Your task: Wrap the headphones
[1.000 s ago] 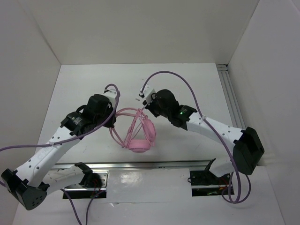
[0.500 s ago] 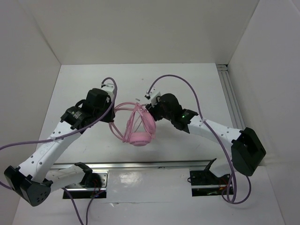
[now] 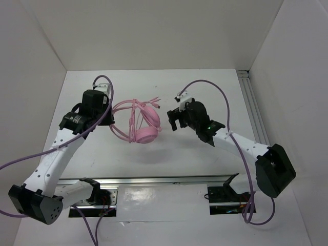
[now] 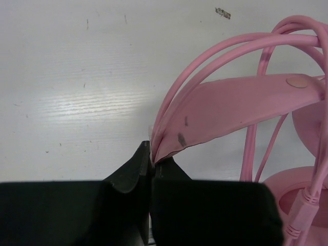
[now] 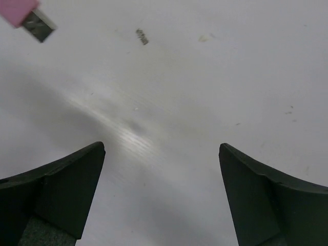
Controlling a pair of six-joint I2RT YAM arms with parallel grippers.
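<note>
The pink headphones (image 3: 145,124) hang above the table's middle, their thin cable looped around the headband and ear cups. My left gripper (image 3: 109,119) is shut on the headband's left end; in the left wrist view the pink band (image 4: 241,105) rises from between the black fingers (image 4: 128,171). My right gripper (image 3: 173,120) stands open just right of the headphones, nothing between its fingers. In the right wrist view the cable's pink plug with a metal tip (image 5: 28,15) shows at the top left corner, apart from the fingers (image 5: 66,187).
White walls close the table on the left, back and right. A metal rail (image 3: 154,180) runs along the near edge by the arm bases. Purple arm cables (image 3: 210,92) arc above both arms.
My left gripper has carried the headphones up and to the left. My right gripper has let go, opened wide and drawn back to the right.
</note>
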